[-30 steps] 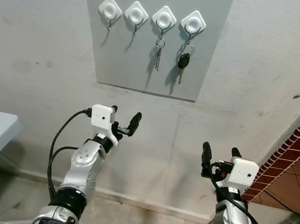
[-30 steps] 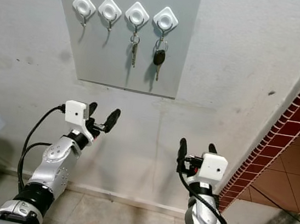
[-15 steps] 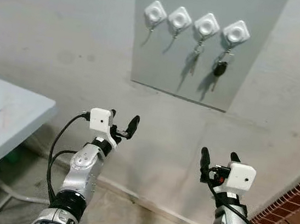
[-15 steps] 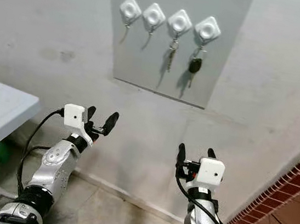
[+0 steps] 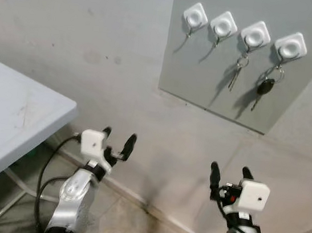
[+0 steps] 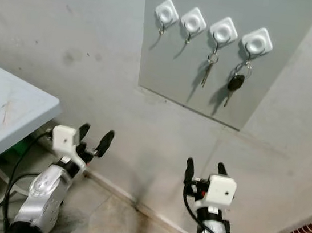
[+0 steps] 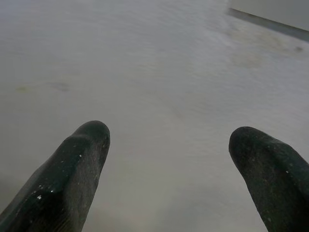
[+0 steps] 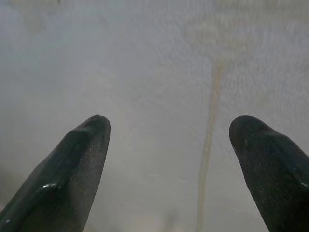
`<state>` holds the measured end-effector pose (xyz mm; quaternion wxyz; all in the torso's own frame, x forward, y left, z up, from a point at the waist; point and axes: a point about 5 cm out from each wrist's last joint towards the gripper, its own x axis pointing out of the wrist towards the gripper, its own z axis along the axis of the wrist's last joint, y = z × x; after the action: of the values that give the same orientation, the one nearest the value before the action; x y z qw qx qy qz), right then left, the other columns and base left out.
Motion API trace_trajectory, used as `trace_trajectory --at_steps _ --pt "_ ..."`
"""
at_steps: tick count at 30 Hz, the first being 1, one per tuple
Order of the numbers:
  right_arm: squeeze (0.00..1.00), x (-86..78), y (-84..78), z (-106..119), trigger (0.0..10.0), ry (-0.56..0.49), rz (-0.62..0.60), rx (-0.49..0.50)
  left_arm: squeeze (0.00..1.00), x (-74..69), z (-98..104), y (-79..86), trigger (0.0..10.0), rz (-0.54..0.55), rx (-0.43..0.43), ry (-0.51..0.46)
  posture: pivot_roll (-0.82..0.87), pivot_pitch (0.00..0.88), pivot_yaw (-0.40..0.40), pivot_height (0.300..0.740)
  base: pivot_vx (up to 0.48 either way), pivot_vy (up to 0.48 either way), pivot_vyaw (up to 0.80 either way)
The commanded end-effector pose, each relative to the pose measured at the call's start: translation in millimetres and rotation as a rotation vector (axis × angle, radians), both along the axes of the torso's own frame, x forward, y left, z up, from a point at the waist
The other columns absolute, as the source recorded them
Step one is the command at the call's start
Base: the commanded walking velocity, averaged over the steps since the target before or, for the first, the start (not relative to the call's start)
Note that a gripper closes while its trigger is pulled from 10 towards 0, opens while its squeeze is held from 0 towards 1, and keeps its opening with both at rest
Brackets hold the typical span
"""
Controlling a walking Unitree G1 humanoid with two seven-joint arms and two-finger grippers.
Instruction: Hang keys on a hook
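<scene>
Both left claw (image 5: 117, 143) and right claw (image 5: 229, 178) are spread wide and empty, keys (image 5: 235, 75) and car key (image 5: 262, 88) already hung on hooks (image 5: 255, 35); risk: nothing is held, so a hanging pass is wasted.

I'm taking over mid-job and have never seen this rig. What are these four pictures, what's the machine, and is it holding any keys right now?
The machine is a walking humanoid robot with two silver arms. Two pictures come from the camera on its head, looking at a wall; the other two look along each wrist's black fingers. The left gripper and right gripper are both raised, open and empty, pointing at bare wall. Higher up, a grey board carries four white hooks. The two left hooks are free; the third holds a silver key and the fourth a black car key. A white table stands on the robot's left, with nothing visible on it.
</scene>
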<state>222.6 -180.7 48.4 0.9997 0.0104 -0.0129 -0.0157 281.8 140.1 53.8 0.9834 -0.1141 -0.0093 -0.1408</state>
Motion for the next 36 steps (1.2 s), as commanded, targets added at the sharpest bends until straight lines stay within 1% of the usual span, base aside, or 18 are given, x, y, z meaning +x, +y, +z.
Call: trace_trajectory --at_steps 1,2,3,9,20,36 --pt "0.0 -2.7 -1.9 3.8 10.0 -0.022 0.002 0.006 0.0 -3.9 4.1 1.6 10.0 -0.004 -0.005 -0.034 -0.07 0.0 -0.027 0.74 0.0 0.0 0.8" --pt "0.0 -2.7 -1.9 3.8 10.0 -0.022 0.002 0.006 0.0 -3.9 4.1 1.6 10.0 -0.004 -0.005 -0.034 -0.07 0.0 -0.027 0.74 0.0 0.0 0.8" --pt "0.0 -5.2 -1.5 7.3 10.0 -0.032 0.009 0.01 0.0 -6.9 3.6 2.6 10.0 0.0 0.001 -0.027 -0.07 0.0 -0.031 0.74 0.0 0.0 0.8" --pt "0.0 -7.1 -0.3 8.4 10.0 -0.025 0.019 0.01 0.0 -11.0 5.0 3.8 10.0 0.007 0.012 -0.017 -0.07 0.0 -0.031 0.74 0.0 0.0 0.8" --pt "0.0 -8.6 2.9 9.0 10.0 -0.02 0.025 0.015 0.0 -10.7 9.9 4.7 10.0 0.004 0.016 -0.015 -0.07 0.0 -0.025 0.74 0.0 0.0 0.8" --pt "0.0 -5.1 3.2 9.8 10.0 -0.019 0.039 0.01 0.0 -9.7 9.1 2.9 10.0 0.016 0.021 0.008 -0.06 0.0 -0.033 0.74 0.0 0.0 0.8"
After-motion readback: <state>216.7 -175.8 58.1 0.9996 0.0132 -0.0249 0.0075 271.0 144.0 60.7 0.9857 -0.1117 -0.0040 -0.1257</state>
